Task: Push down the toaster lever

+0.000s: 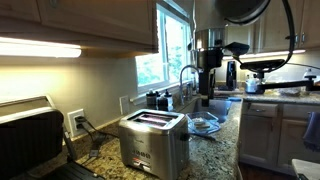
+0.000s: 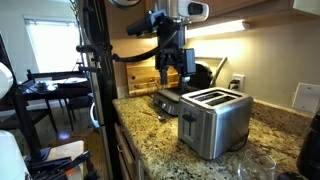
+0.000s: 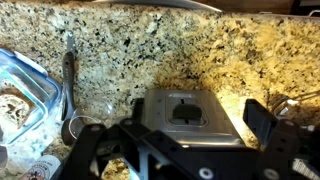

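Note:
The brushed-steel toaster stands on the granite counter, with two slots on top; it shows in both exterior views. In the wrist view I look at its narrow end face, where the lever is a small dark tab in a recessed slot. My gripper is open and empty, its two black fingers spread to either side of that end face. In the exterior views it hangs in the air above the counter, apart from the toaster and not touching it.
A large dark ribbed appliance stands at the counter's end. A glass dish and the sink faucet lie beyond the toaster. In the wrist view a clear container and a dark utensil lie on the granite.

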You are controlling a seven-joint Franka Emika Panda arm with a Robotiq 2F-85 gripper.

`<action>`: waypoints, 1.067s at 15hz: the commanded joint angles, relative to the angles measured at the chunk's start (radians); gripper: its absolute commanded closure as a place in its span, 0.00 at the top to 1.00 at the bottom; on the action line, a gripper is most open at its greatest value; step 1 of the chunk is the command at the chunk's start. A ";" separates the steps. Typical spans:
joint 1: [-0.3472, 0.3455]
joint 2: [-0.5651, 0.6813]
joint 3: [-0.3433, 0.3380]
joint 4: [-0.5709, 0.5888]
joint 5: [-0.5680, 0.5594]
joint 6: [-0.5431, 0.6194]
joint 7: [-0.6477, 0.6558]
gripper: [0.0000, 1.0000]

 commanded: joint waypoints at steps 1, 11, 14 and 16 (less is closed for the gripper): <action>-0.003 0.000 0.003 0.002 0.002 -0.002 -0.001 1.00; 0.004 0.079 0.019 -0.049 0.033 0.209 0.041 1.00; 0.008 0.116 0.015 -0.057 0.060 0.266 0.027 0.74; 0.013 0.139 0.011 -0.059 0.091 0.292 0.016 0.60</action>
